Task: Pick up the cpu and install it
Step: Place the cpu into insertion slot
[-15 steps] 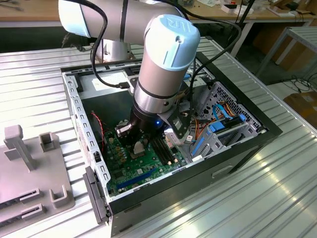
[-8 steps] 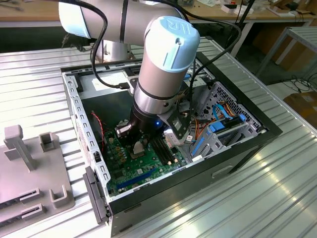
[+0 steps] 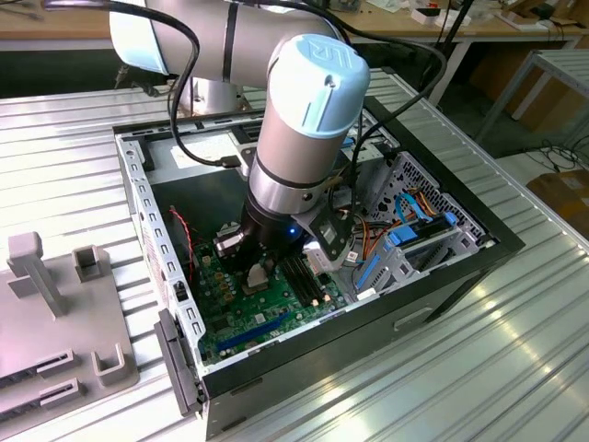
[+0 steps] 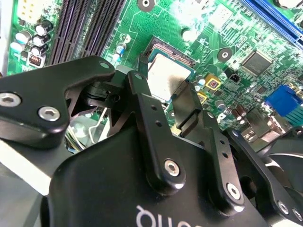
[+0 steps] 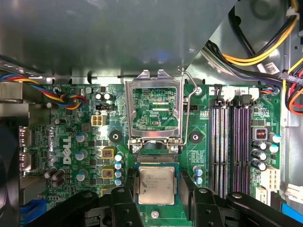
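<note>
1. The cpu point(image 5: 156, 185) is a flat silver-grey square, lying level between the two fingers point(image 4: 142, 99) of the tool point(image 5: 157, 182). The tool is narrowed onto it from two opposite sides and appears to be holding it.
2. It sits right over the socket point(image 5: 156, 160). In both wrist views a strip of the socket's contacts shows past one edge of the cpu, so I judge it is hovering just above and not seated. Whether any part already touches, I cannot tell.
3. The metal frame point(image 5: 154, 81) that clamps the socket stands tipped open just beyond it, clear of the cpu.
4. Small round capacitors point(image 5: 118, 168) stand just beside the socket on the green board point(image 5: 71, 118). The memory slots point(image 5: 232, 142) run along the other side.
5. In the exterior view the arm point(image 3: 304, 120) reaches down into the open computer case point(image 3: 405, 304), which rests on the ribbed metal surface point(image 3: 74, 129).
6. What could go wrong, as I judge it:
   - If the cpu is shifted or turned against the socket, pressing it down could bend the contacts.
   - If it is let go while tilted, one edge may land first and it will sit crooked.
   - A light grip on such thin edges could let it slip.
   - The fingers are close to the capacitors and could knock them.
   - The open frame is near enough to be bumped and fall shut.
</note>
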{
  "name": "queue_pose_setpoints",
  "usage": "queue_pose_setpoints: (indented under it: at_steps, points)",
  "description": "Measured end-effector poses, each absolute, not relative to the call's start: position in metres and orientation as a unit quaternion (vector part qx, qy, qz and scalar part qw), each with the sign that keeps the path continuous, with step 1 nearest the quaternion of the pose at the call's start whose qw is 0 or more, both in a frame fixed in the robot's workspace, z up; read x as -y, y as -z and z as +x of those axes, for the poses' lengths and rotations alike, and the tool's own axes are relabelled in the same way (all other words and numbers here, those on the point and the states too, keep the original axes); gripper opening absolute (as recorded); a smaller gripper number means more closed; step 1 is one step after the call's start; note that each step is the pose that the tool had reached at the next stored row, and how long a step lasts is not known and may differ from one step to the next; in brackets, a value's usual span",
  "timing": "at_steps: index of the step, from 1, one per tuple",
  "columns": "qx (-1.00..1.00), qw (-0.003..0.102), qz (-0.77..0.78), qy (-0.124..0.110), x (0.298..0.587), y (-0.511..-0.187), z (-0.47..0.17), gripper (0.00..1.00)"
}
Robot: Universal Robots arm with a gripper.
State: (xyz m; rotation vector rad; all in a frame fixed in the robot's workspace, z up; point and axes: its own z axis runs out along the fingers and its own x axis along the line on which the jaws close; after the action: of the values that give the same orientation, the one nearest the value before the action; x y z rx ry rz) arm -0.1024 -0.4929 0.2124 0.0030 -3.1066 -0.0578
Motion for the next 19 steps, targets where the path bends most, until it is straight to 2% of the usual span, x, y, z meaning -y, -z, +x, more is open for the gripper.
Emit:
queue_pose_setpoints:
  at_steps: [19]
  points:
    - [1.000,0.017,0.001,0.019,0.4932,-0.2054,-0.1033,0.46]
